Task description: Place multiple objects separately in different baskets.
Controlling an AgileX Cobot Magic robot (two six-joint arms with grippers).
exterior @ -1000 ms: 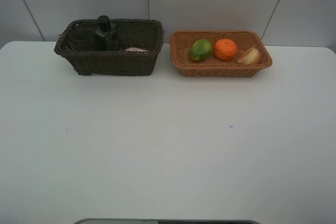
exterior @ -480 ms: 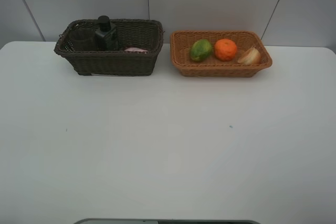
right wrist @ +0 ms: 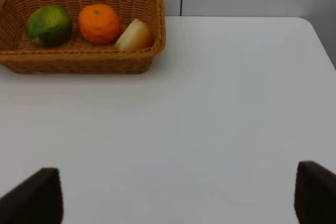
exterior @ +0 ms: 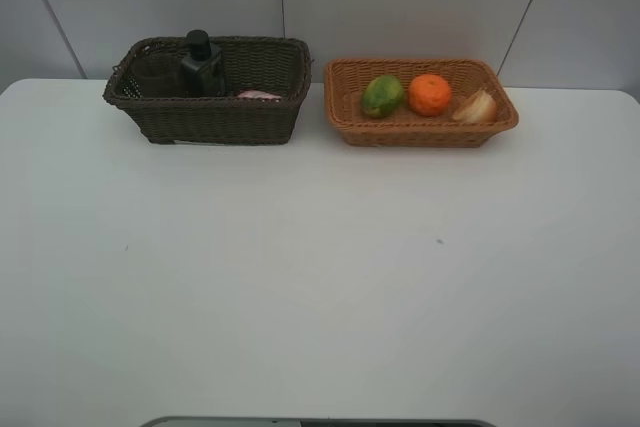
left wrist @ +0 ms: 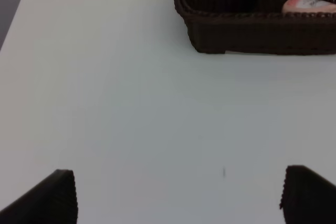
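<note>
The dark brown basket point(exterior: 210, 117) at the back left holds the dark grey pump bottle point(exterior: 201, 65), the mauve cup point(exterior: 157, 75) and the pink bottle point(exterior: 259, 95), which lies flat. Inside the light tan basket point(exterior: 420, 133) at the back right are the green fruit point(exterior: 382, 95), the orange point(exterior: 430, 94) and the red-yellow fruit point(exterior: 476, 107). My left gripper point(left wrist: 178, 196) is open over bare table, well short of the dark basket point(left wrist: 252, 34) and pink bottle point(left wrist: 307, 4). My right gripper point(right wrist: 176, 195) is open too, far from the tan basket point(right wrist: 79, 62). Neither gripper shows in the high view.
The white table point(exterior: 320, 277) stretches from the baskets to the near edge, with a grey wall behind. A grey strip point(exterior: 320, 422) lies along the bottom of the high view.
A dark piece of arm at the upper left corner of the high view one second ago is gone. The baskets and their contents have not moved.
</note>
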